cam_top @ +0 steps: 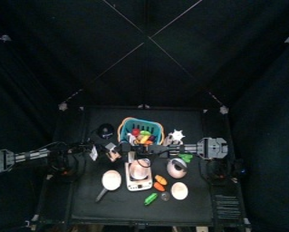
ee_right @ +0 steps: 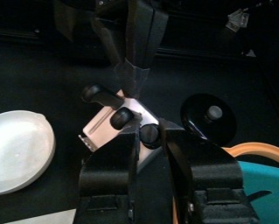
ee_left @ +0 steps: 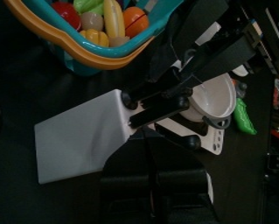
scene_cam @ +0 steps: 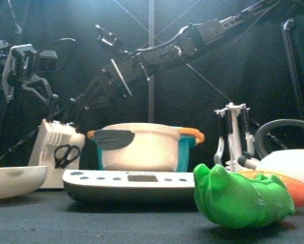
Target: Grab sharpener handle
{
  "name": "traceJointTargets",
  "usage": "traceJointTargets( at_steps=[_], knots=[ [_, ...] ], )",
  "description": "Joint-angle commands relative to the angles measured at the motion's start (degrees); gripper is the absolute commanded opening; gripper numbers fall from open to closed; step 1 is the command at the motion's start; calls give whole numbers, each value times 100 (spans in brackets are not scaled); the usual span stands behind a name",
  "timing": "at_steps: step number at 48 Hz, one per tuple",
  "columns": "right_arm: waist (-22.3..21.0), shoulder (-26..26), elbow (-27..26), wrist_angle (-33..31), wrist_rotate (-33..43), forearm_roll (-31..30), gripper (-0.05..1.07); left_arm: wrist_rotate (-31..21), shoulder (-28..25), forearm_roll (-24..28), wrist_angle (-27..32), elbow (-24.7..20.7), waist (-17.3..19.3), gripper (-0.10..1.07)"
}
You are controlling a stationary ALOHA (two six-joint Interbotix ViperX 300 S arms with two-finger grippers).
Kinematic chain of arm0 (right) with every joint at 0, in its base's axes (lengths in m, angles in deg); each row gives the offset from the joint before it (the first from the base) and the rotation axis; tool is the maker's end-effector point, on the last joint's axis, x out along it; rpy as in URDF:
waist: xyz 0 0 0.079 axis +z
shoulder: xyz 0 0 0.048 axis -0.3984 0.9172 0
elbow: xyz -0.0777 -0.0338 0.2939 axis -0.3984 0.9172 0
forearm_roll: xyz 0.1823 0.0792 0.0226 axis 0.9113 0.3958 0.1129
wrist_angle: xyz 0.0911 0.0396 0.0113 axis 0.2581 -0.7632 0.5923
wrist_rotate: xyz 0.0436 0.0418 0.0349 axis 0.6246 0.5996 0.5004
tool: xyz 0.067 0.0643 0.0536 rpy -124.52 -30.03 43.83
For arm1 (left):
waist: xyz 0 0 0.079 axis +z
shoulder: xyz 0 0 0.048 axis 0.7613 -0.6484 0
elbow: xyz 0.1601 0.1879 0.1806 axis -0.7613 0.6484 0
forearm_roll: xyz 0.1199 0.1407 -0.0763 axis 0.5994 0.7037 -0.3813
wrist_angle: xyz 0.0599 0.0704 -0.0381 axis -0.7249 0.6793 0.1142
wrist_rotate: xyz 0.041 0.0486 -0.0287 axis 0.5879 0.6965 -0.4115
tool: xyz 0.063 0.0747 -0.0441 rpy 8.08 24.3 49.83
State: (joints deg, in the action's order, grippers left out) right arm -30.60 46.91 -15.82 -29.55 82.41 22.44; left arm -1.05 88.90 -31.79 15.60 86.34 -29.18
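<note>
Fingers of the right hand (ee_right: 145, 131) clamp the knife sharpener's black-knobbed handle (ee_right: 115, 118). Left hand (ee_left: 165, 92), closed, is at the white knife block beside the teal fruit basket (ee_left: 101, 48).

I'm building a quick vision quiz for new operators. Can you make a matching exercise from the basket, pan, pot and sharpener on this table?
Things:
1. basket
2. pan
3. pot
4. sharpener

Descriptions:
a. black-handled, in the white block with scissors at its side
b. sits on the induction cooker
c. teal, filled with toy fruit
d. white and round, lying in front of the sharpener

Pairs: 1-c, 2-d, 3-b, 4-a
</note>
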Motion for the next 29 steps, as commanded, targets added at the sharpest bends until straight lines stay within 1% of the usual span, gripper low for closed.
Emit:
traceJointTargets(
  at_steps=[1,14,18,29],
  knots=[
    [-9,-88,-114,18,35,26,56,0,-105,-88,-62,-149,53,12],
    [-9,-97,-105,18,35,26,56,9,-606,-255,-158,-158,132,12],
    [-9,-88,-105,18,35,18,56,9,-624,-255,-141,-132,141,12],
    [-9,-88,-114,18,35,26,56,9,-624,-255,-70,-70,308,12]
  ],
)
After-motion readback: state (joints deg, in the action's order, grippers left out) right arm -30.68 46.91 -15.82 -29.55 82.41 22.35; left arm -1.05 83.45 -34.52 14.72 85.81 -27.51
